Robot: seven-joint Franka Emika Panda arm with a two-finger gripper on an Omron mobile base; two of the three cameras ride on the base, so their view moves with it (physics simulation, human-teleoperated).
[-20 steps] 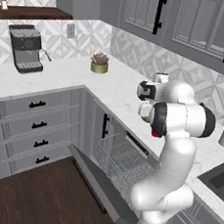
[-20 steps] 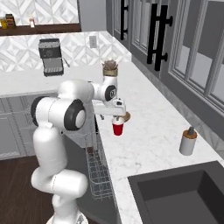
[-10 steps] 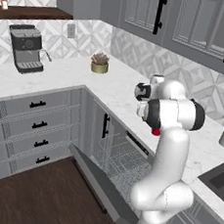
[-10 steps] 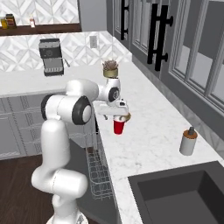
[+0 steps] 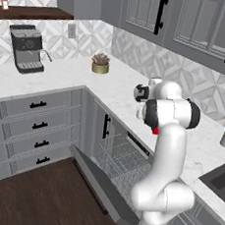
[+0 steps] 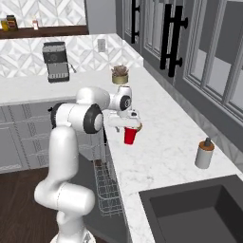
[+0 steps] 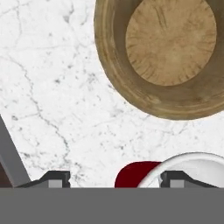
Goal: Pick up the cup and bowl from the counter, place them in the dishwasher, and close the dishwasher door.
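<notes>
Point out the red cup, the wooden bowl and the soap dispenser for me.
cup [image 6: 129, 136], right base view, on its red side wall.
bowl [image 7: 170, 43], hand view, on its flat inner bottom.
soap dispenser [image 6: 204, 155], right base view, on its grey body.

No text, label or number can be read anywhere

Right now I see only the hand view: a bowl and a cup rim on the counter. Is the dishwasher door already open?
Observer: Yes. The door hangs down, and a white rack sticks out above it.
Operator: Does anything stand between the cup and the sink?
Observer: A soap dispenser stands near the sink, well apart from the cup.
</notes>
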